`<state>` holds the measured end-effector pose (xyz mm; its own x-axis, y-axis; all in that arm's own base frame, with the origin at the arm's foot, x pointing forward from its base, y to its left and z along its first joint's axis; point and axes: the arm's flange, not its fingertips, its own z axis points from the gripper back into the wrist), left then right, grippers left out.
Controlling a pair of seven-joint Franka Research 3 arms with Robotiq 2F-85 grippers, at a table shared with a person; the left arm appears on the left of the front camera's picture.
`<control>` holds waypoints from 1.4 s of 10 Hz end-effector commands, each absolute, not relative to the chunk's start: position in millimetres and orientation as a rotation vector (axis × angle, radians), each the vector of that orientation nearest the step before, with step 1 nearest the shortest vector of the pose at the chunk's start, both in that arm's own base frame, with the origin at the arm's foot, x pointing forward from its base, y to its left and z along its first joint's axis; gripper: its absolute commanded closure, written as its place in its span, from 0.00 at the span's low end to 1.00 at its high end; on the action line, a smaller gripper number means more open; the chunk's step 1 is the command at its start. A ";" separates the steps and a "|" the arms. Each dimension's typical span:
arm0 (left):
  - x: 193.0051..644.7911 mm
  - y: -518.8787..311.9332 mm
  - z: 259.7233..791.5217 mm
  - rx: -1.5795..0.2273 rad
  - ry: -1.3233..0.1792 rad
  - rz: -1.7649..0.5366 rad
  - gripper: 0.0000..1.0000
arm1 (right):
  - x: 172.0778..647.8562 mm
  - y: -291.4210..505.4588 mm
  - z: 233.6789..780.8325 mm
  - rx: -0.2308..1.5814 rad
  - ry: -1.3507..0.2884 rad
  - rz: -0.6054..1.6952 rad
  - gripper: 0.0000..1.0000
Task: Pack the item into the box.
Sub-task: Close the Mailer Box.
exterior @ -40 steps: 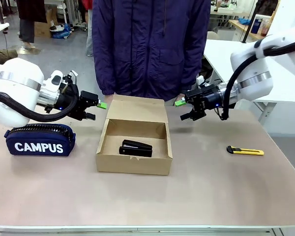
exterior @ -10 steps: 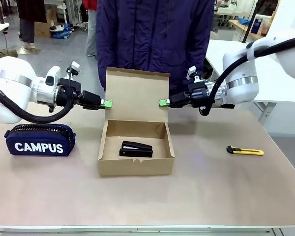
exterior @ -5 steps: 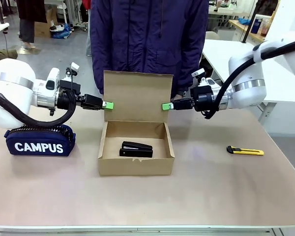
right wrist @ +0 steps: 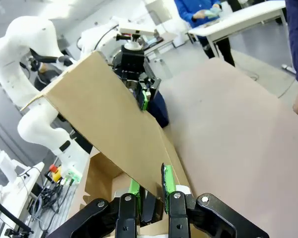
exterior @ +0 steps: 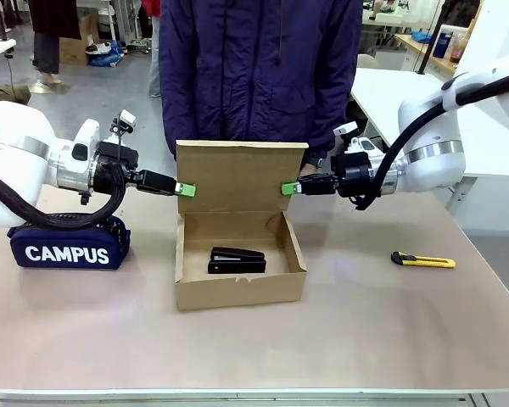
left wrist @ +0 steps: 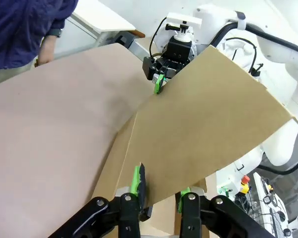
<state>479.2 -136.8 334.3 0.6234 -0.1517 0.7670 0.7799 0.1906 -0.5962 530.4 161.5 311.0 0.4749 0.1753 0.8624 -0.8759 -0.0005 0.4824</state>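
left gripper (exterior: 185, 189): closed tight on the left edge of the lid (exterior: 242, 174)
right gripper (exterior: 287, 188): closed tight on the lid's right edge
lid: stands up from the far wall of the box (exterior: 237, 292)
stapler (exterior: 237, 260): lying inside the box
case (exterior: 68, 253): left of box
knife (exterior: 422, 260): right, well apart

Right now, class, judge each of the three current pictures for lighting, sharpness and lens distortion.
Front view: even, soft light, sharp throughout; the box walls shade the stapler faintly. Left wrist view: wide-angle stretch makes the lid flap loom large; the left hand pinching it looks dark against it. Right wrist view: glare washes out the top-left background; the right hand shows clearly.
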 end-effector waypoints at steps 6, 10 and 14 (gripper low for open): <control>481.7 -137.0 328.7 -1.212 -0.626 -0.716 0.66 | 531.0 160.7 311.5 1.311 -0.699 0.944 0.76; 466.4 -138.4 341.4 -1.183 -0.782 -0.927 0.66 | 515.1 168.4 320.6 1.235 -0.893 1.073 0.76; 451.6 -137.0 354.3 -1.233 -0.999 -1.092 0.66 | 487.0 168.6 335.6 1.182 -1.207 1.215 0.76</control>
